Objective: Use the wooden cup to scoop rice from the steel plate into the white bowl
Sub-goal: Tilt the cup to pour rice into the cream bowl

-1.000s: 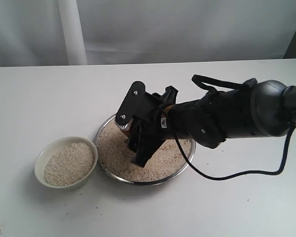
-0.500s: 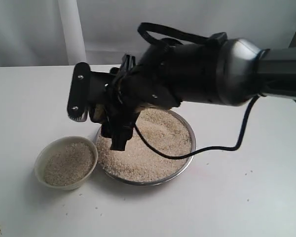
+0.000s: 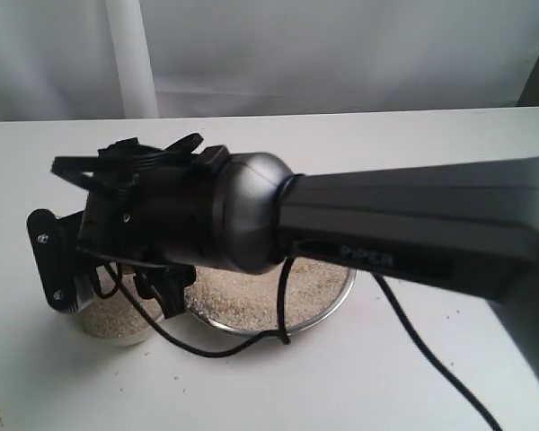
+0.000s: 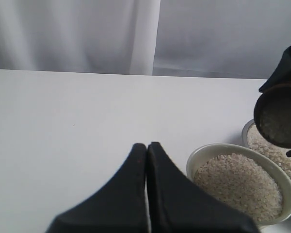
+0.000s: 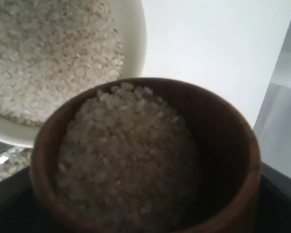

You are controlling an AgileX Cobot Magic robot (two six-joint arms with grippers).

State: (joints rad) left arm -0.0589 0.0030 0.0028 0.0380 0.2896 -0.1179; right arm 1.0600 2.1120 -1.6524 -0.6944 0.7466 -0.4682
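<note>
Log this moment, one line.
right tool: shut on wooden cup | rice: in cup, unpoured | white bowl: close by, partly filled | steel plate: holds rice | left tool: shut, empty

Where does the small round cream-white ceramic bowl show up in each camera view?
Exterior view: cream-white bowl at lower left, mostly hidden behind the right arm.
Left wrist view: whole bowl beyond the shut left gripper, near the raised reddish-brown wooden cup.
Right wrist view: part of the bowl just past the cup's rim.
Shared landmark: shiny steel plate beside the bowl; the rice-filled cup links both wrist views.
</note>
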